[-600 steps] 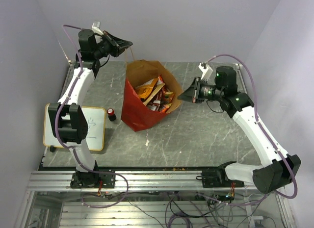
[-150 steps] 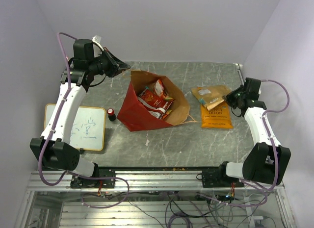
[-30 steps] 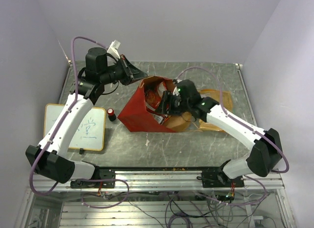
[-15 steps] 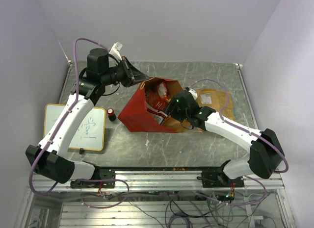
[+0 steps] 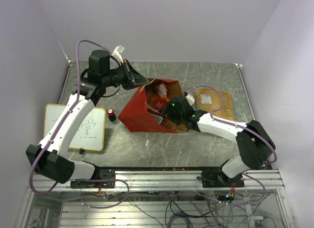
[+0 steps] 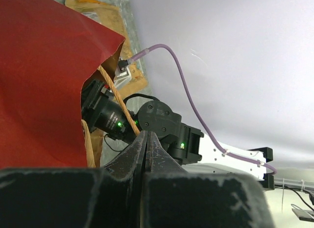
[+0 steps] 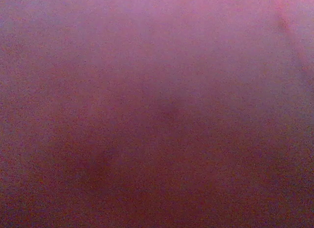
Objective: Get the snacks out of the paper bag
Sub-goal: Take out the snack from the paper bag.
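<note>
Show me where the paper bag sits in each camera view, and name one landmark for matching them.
Top external: paper bag at mid-frame, right arm reaching into it.
Left wrist: its red outside fills the left half; left pincer shut on the cord handle.
Right wrist: only a blurred reddish field; bag not identifiable.
Shared landmark: the right arm's green-lit wrist, in top and left wrist views.

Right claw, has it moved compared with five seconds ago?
Yes. The right claw has swung left, from near the table's right edge into the mouth of the paper bag.
</note>
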Robot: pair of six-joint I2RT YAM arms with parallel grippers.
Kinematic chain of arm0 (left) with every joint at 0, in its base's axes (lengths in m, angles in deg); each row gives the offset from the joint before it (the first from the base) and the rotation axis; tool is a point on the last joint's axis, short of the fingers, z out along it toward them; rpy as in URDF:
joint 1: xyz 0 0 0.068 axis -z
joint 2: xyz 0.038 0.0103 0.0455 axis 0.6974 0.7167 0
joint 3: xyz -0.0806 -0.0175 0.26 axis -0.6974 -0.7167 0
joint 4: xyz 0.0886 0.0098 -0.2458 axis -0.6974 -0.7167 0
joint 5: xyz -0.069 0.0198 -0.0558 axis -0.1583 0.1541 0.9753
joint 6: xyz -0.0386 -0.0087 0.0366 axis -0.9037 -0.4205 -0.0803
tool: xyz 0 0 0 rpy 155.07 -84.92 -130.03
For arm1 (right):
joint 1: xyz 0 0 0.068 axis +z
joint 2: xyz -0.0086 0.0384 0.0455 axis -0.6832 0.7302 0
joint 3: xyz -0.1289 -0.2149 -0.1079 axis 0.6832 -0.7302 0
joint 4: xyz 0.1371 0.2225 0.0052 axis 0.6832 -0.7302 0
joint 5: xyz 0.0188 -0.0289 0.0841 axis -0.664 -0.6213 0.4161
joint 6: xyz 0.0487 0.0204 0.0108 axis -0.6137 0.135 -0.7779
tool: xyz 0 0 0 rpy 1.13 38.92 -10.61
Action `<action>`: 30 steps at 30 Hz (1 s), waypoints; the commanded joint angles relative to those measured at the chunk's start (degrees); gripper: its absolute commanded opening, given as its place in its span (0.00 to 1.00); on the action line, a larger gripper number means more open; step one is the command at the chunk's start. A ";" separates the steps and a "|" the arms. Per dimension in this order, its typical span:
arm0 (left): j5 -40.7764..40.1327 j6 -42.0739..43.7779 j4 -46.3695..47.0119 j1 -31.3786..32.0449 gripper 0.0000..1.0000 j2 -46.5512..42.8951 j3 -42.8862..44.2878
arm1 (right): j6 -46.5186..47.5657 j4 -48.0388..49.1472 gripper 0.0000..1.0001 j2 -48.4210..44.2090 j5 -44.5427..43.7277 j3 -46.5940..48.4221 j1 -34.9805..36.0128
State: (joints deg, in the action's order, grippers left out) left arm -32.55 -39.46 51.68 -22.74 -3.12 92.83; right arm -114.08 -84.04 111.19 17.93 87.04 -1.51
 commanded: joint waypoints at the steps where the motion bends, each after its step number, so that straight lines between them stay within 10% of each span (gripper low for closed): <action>1: 3.00 1.14 -0.92 0.50 0.07 0.01 0.36 | -2.66 8.31 0.63 2.28 -0.30 -1.29 0.00; 7: 3.40 1.79 -1.88 0.50 0.07 0.05 0.91 | -4.11 11.14 0.56 5.65 -0.06 -0.42 -0.01; 18: 0.39 3.40 -5.23 0.50 0.07 -0.81 1.26 | -1.30 7.48 0.12 1.64 0.11 0.78 0.00; 30: -4.66 4.87 -9.83 0.42 0.07 0.25 3.37 | 2.77 -0.27 0.00 -4.80 3.54 4.83 -0.01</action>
State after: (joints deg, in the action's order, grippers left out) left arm -35.22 -35.78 43.41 -22.72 -3.07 93.29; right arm -112.90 -80.68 109.58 20.38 89.68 -1.49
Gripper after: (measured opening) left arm 0.075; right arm 0.006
